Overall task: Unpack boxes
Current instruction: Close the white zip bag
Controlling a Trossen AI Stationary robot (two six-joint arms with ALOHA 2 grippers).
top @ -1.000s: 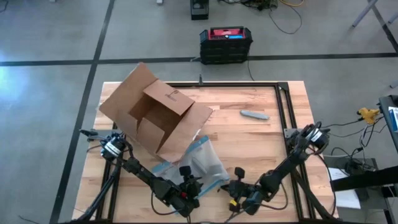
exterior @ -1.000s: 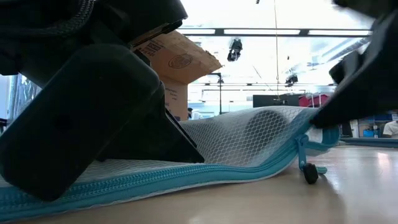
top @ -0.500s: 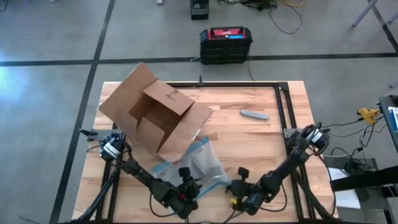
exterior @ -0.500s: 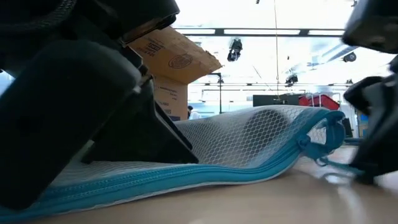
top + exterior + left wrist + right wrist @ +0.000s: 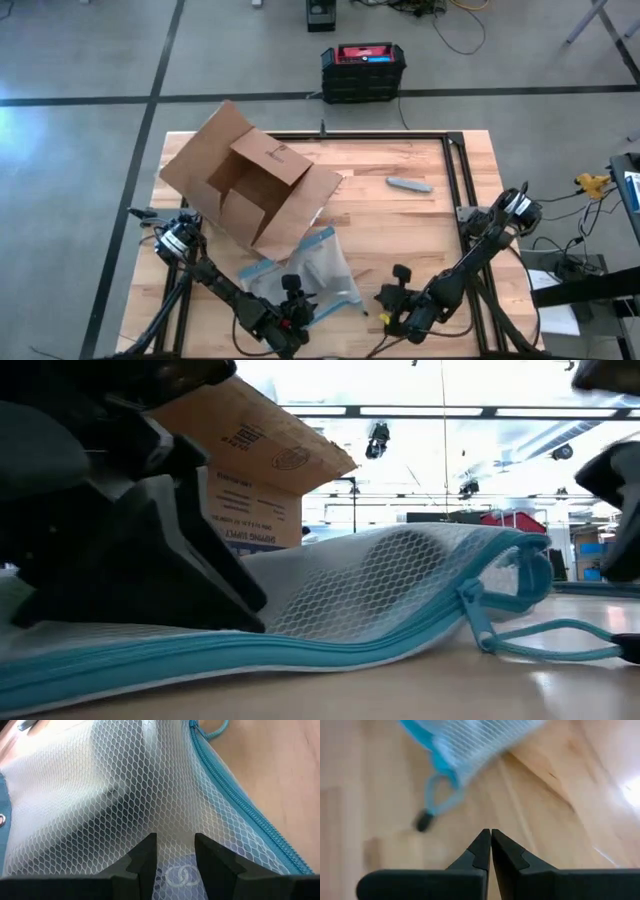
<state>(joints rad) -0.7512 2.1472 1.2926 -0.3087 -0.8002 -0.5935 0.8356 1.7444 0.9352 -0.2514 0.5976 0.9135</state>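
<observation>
Cardboard box (image 5: 248, 177) lies tipped open at worktop's (image 5: 400, 225) far-left; left tool (image 5: 175, 851) part open over mesh zip pouch (image 5: 305, 270) near front edge, right tool (image 5: 490, 840) shut, empty beside its pull cord—draw pouch clear slowly, once gripped.

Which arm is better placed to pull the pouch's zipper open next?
Probably the right. Its shut pincer faces the zipper's pull cord with bare table between, while the left pincer is part open over the mesh pouch.
</observation>
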